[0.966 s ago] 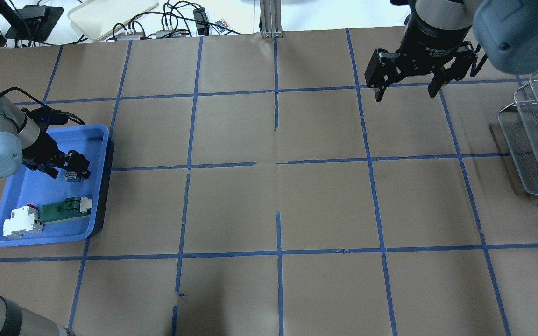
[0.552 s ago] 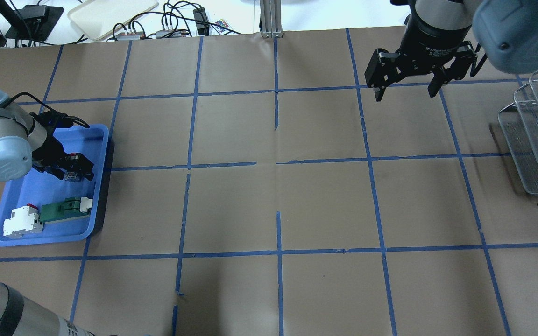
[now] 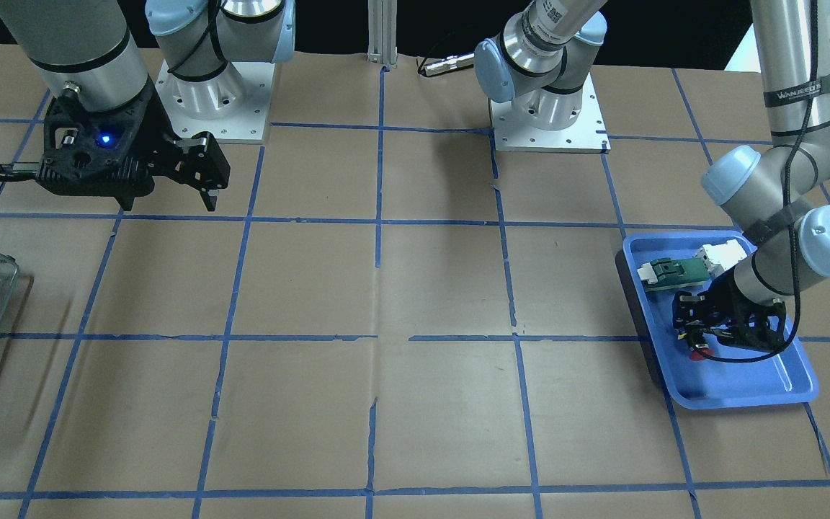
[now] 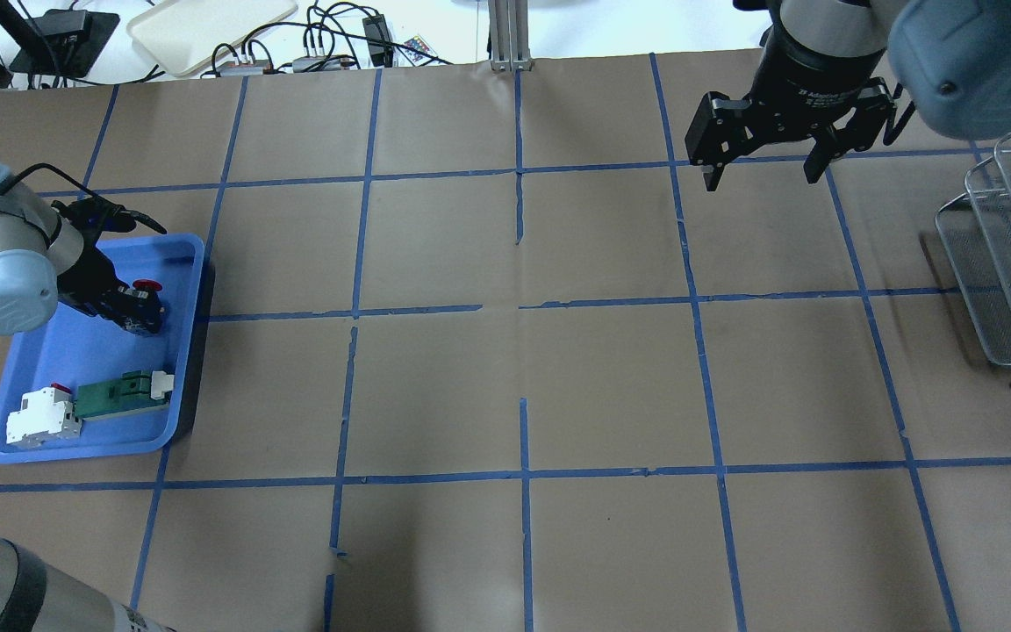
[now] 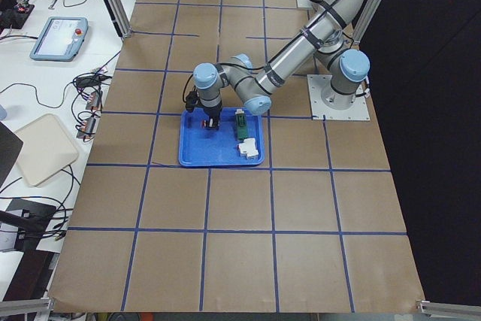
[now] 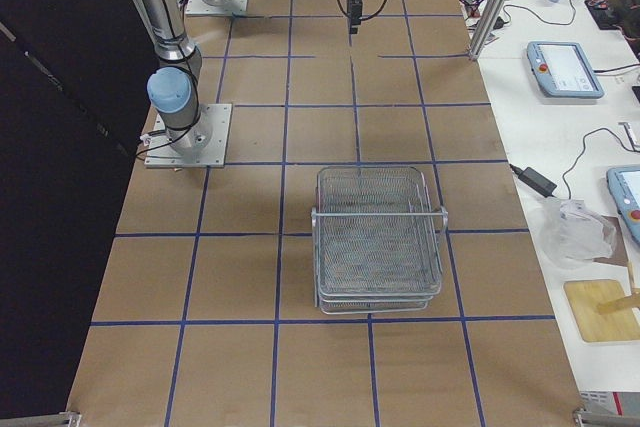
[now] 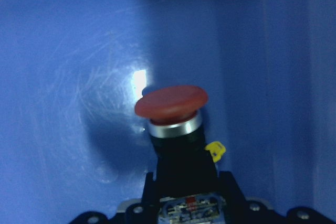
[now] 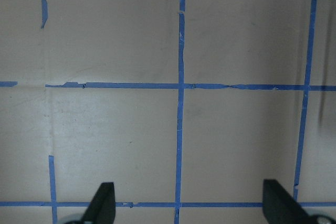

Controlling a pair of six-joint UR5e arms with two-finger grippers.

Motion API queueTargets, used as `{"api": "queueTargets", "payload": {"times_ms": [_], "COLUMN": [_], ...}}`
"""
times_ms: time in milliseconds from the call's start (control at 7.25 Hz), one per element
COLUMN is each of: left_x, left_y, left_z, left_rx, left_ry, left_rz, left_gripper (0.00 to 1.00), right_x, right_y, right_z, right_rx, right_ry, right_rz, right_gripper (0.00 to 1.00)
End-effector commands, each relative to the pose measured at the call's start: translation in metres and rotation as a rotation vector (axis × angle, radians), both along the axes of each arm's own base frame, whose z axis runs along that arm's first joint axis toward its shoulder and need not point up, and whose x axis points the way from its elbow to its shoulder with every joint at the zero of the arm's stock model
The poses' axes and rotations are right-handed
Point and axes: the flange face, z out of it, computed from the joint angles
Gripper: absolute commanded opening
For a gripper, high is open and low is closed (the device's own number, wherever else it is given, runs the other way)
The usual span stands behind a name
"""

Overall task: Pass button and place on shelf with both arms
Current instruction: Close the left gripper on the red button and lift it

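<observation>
The button (image 4: 146, 286), red mushroom head on a black body, is held in my left gripper (image 4: 132, 307) just above the floor of the blue tray (image 4: 182, 386). The left wrist view shows its red head (image 7: 170, 102) pointing away from the camera, with its shadow on the tray. In the front view the left gripper (image 3: 703, 335) hangs low in the tray (image 3: 746, 396). My right gripper (image 4: 760, 171) is open and empty, high over the far right of the table, fingers wide apart in its wrist view (image 8: 191, 203). The wire shelf (image 4: 1006, 263) stands at the right edge, also in the right view (image 6: 378, 237).
A green-and-white flat part (image 4: 119, 393) and a white block with a red bit (image 4: 40, 414) lie at the tray's near end. Cables and a beige tray (image 4: 207, 26) lie beyond the table's far edge. Blue tape lines grid the brown table.
My left gripper has shut on the button, moved down slightly and turned, so the red head now shows at its far side. The right arm has not moved.
</observation>
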Motion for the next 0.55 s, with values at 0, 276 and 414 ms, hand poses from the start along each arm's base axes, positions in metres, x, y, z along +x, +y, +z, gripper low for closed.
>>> {"api": "queueTargets", "payload": {"times_ms": [0, 276, 414], "left_x": [-0.027, -0.101, -0.159], "left_y": [-0.016, -0.022, -0.023], "left_z": [0.043, 0.092, 0.097], "left_rx": [-0.057, -0.127, -0.156], "left_ry": [-0.006, 0.058, 0.094], "left_rz": [-0.328, -0.563, -0.774], "left_gripper": [0.0, 0.0, 0.0], "right_x": [-0.002, -0.011, -0.027], "right_y": [-0.001, -0.002, -0.005], "right_z": [0.0, 0.003, 0.005], "right_rx": [0.0, -0.007, -0.005], "right_ry": [0.002, 0.003, 0.002], "right_rz": [0.016, 0.153, 0.212], "right_gripper": [1.0, 1.0, 1.0]}}
